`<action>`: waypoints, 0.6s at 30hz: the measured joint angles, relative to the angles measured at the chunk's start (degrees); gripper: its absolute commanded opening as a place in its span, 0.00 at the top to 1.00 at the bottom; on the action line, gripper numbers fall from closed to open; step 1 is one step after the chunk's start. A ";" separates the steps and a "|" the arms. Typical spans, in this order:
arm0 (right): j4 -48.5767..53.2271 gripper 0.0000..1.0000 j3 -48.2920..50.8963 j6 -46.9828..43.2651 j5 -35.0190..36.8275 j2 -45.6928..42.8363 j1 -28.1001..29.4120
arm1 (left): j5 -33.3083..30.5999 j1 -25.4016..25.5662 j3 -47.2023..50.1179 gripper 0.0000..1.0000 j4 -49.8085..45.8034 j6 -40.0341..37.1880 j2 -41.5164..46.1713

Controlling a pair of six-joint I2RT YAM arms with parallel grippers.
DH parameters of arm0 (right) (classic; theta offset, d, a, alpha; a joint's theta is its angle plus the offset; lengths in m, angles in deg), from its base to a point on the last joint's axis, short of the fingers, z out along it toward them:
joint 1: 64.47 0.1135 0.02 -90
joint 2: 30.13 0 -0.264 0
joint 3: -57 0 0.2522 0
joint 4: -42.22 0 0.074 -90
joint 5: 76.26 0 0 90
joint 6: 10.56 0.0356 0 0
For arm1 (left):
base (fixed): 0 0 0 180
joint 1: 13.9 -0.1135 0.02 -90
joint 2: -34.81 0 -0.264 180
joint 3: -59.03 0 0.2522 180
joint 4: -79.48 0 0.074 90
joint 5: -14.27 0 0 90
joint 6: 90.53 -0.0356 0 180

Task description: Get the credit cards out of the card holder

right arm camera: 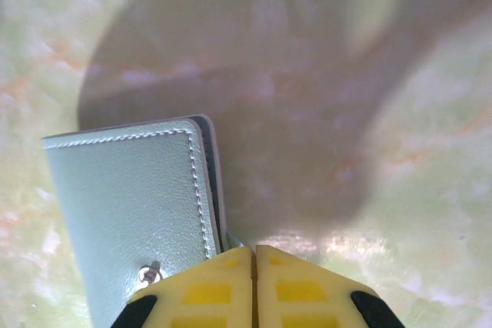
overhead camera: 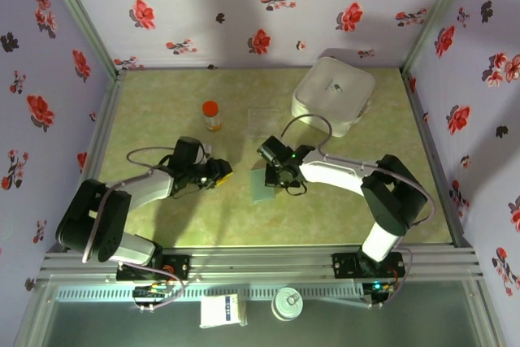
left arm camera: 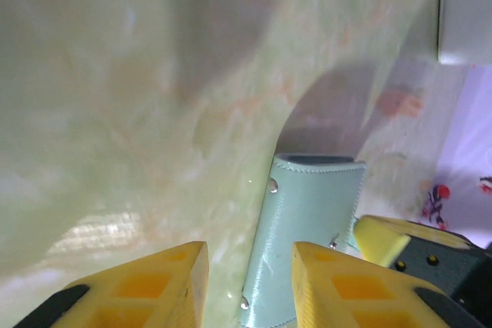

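Right gripper (right arm camera: 254,257): its two yellow fingers were pressed together, tip against tip, just at the long free edge of the holder. I could not tell whether a thin layer was caught between them.
Left gripper (left arm camera: 247,257): its yellow fingers stood apart with nothing between them, low over the table and pointing at the holder.
Card holder: the small pale grey-green stitched leather bifold card holder (right arm camera: 127,205) lay folded shut and flat. It touched the right fingertips on their left side and was just ahead of the left gripper, between the two.
Credit cards: by my judgement they were inside the fold. Only thin dark layers showed at its edge.
Risk, empty pull: the closed fingers perhaps held only the cover, or nothing. A pull would then drag the whole holder, because nothing pinned it to the smooth table.
Risk, snap: small metal studs sat on the cover. If they were fastened, the fold would resist opening.
Risk, contact: the grippers faced each other closely, so an advance by the left one could strike the right fingers.
Edges: the rounded stitched corner lay just beyond the right fingertips.
Open room: the bare green marbled table (right arm camera: 430,190) spread ahead and to the right of the right gripper. The clear plastic box (overhead camera: 262,118), the orange-capped bottle (overhead camera: 211,114) and the large white rounded case (overhead camera: 333,95) stood well apart, beyond both grippers.
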 measured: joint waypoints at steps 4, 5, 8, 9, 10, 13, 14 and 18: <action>1.20 1.00 -2.69 -2.99 0.50 0.00 -1.25 | -1.22 -2.99 -2.03 0.68 -2.49 -3.52 0.50; 1.38 1.00 -3.19 -3.58 0.57 0.00 -1.46 | -1.46 -3.65 -2.23 0.68 -2.91 -4.20 0.52; 2.47 1.00 -4.70 -4.90 0.98 0.00 -2.05 | -1.57 -4.90 -2.40 0.69 -3.74 -5.60 0.55; 2.93 1.00 -5.35 -5.14 1.14 0.00 -2.23 | -1.57 -5.11 -2.40 0.69 -3.80 -5.97 0.55; 3.15 1.00 -5.90 -5.46 1.14 0.00 -2.27 | -1.57 -5.20 -2.40 0.69 -3.87 -6.19 0.57; 3.30 1.00 -7.61 -6.78 1.01 0.00 -2.36 | -1.53 -5.40 -2.40 0.69 -4.22 -6.62 1.16; 3.48 1.00 -8.26 -7.39 0.70 0.07 -2.36 | -1.46 -5.57 -2.40 0.69 -4.24 -6.86 1.44; 3.98 0.99 -11.17 -10.08 -1.53 1.11 -2.36 | -1.31 -6.67 -2.32 0.71 -4.28 -7.45 2.34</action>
